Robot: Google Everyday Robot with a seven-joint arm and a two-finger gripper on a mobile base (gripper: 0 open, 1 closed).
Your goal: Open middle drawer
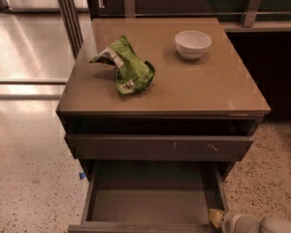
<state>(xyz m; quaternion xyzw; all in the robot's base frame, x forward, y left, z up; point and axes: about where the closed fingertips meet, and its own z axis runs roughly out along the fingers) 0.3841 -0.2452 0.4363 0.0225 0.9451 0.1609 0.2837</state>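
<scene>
Now middle drawer out, grey interior showing; gripper at front-right corner, grip unclear.

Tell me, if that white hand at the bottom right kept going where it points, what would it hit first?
Most likely the open middle drawer: the hand sits right at its front right corner, pointing towards it, so that corner would come first. Depth is hard to judge here.

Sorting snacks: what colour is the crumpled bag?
Green bag, camera view. Gripper at front right corner of open drawer.

White end effector lower right, yellowish tip
</scene>
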